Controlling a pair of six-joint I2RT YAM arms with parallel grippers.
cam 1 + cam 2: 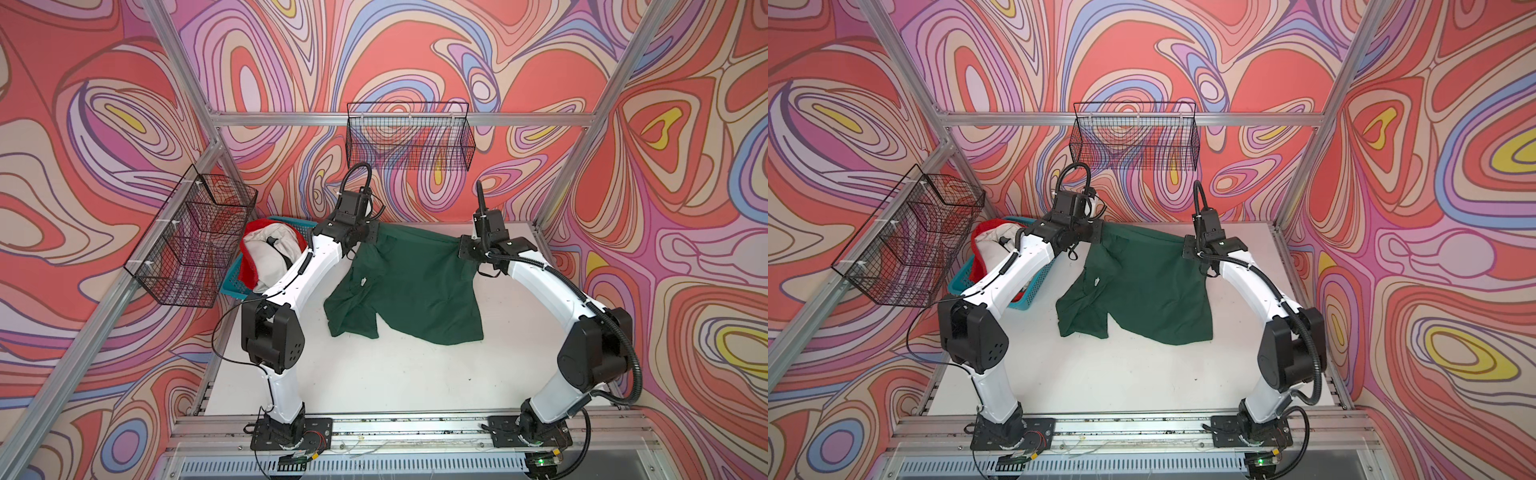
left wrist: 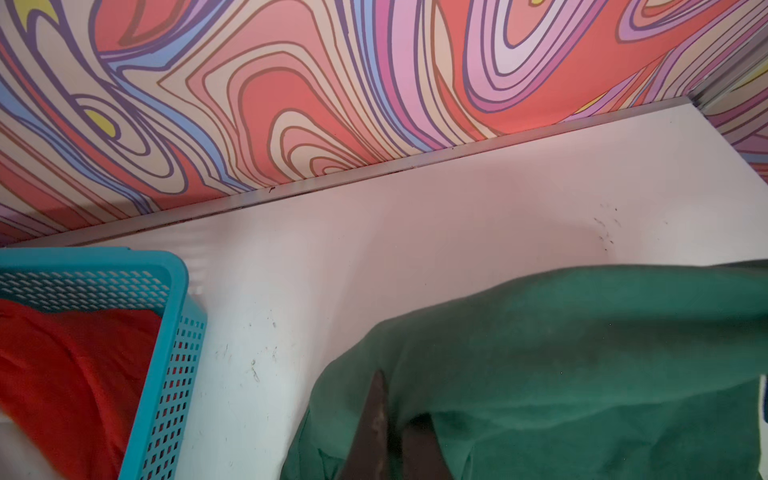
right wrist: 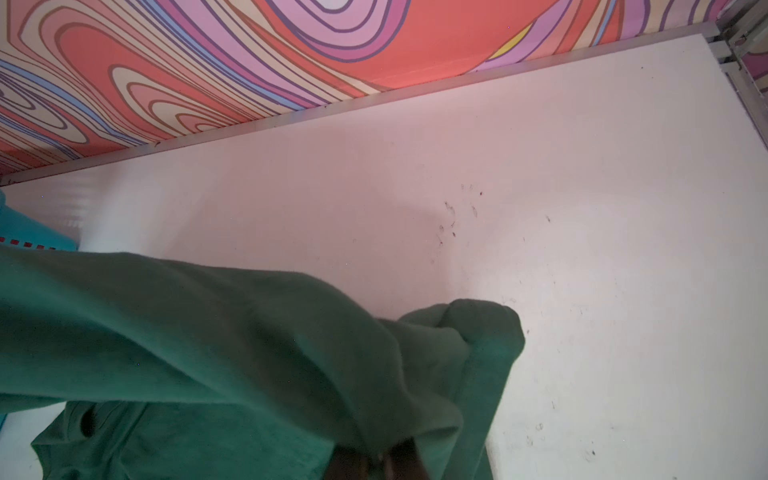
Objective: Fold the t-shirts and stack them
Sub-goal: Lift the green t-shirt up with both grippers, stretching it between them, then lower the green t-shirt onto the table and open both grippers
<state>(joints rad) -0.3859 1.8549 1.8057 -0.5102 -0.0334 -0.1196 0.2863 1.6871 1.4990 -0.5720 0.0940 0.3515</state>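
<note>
In both top views the green t-shirt [image 1: 409,286] is hanging between the left gripper [image 1: 374,239] and right gripper [image 1: 464,248], its lower part lying on the table [image 1: 374,374]. Wrist views are showing each gripper clamped on cloth, fingertips half buried. The teal basket [image 2: 174,332] is crowding the left; bare table is showing on the right.

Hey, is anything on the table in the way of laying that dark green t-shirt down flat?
Nothing visible does. The left gripper and right gripper pinch the far edge of the dark green cloth t-shirt; the white tabletop below it is bare. The teal plastic basket sits left, apart.
</note>
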